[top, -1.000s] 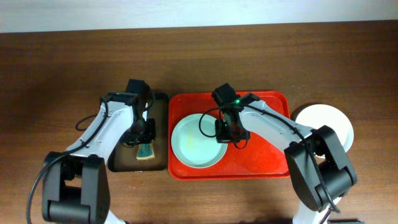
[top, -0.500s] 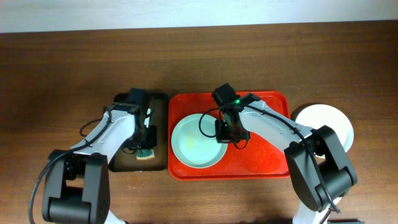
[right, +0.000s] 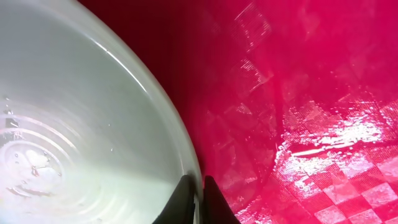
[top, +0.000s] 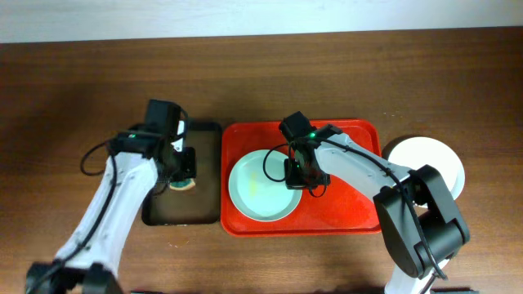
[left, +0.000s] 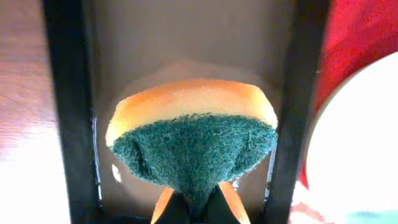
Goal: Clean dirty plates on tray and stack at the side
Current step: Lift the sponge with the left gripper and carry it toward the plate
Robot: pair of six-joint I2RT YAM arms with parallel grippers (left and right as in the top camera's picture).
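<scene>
A pale green plate (top: 260, 188) with a faint yellowish smear lies in the left half of the red tray (top: 347, 208). My right gripper (top: 297, 174) is shut on this plate's right rim. In the right wrist view the two fingertips (right: 198, 200) pinch the plate (right: 81, 124) edge just over the tray floor (right: 298, 93). My left gripper (top: 181, 170) is over the black tray (top: 184, 211), shut on a sponge (left: 193, 130) with a green scrub face and a yellow back. The left fingertips (left: 198, 208) squeeze the sponge's lower end.
A white plate (top: 425, 163) lies on the table just right of the red tray. The narrow black tray (left: 62, 93) stands directly left of the red tray, their rims almost touching. Brown wooden table surrounds both trays.
My left gripper has shut on the sponge and lifted it from the black tray's floor, moving toward the far side. The right gripper keeps its hold on the plate rim.
</scene>
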